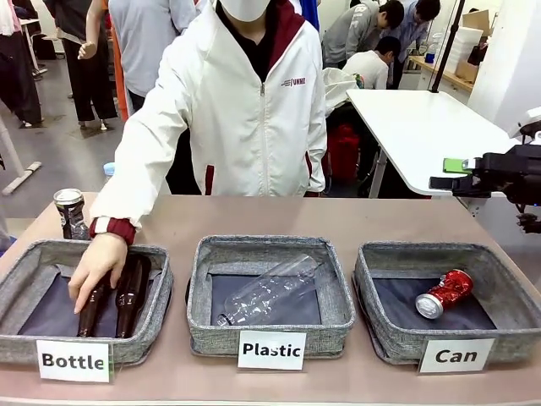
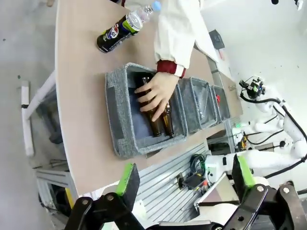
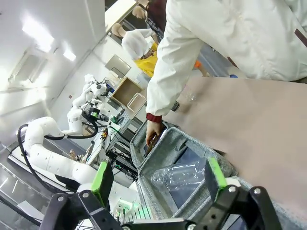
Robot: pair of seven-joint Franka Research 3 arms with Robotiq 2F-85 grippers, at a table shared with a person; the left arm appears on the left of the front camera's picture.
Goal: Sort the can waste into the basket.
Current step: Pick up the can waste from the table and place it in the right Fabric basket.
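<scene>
1. Three shallow grey fabric baskets sit in a row on the brown desk (image 1: pixel 338 220): the "Bottle" basket (image 1: pixel 17 271), the "Plastic" basket (image 1: pixel 211 330) and the "Can" basket (image 1: pixel 397 338).
2. There are two cans. One dented red metal can (image 1: pixel 444 293) lies inside the "Can" basket at 4 o'clock. One dark black-and-silver can (image 1: pixel 69 213) stands on the desk at 9 o'clock, just behind the "Bottle" basket.
3. Two brown glass bottles (image 1: pixel 131 296) lie in the "Bottle" basket under a person's hand (image 1: pixel 100 266).
4. One clear plastic bottle (image 1: pixel 266 292) lies in the "Plastic" basket.
5. The left jaws are apart and hold nothing, and so are the right jaws.
</scene>
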